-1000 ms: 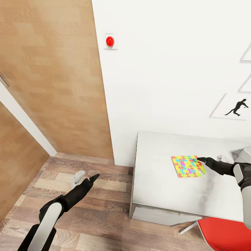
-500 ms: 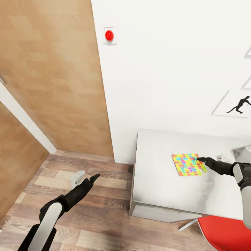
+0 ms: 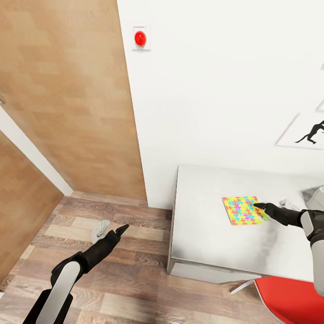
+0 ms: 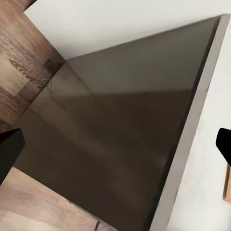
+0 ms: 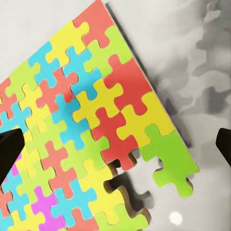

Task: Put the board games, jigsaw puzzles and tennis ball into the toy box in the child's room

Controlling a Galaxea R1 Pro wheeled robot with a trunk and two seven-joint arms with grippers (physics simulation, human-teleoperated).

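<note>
since the earlier frame the head camera has tilted slightly; arms and puzzle are unchanged. jigsaw puzzle (image 3: 241,210) lies flat on the desk (image 3: 211,243) near the wall. right gripper (image 3: 257,206) fingers spread apart, tips over the puzzle's edge, grasping nothing. left gripper (image 3: 121,229) hangs over the floor (image 3: 135,288); fingers spread apart.

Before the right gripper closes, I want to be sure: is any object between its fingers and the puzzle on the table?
Nothing visible: the right gripper hangs open directly over the flat multicoloured jigsaw puzzle square on the light grey table.
</note>
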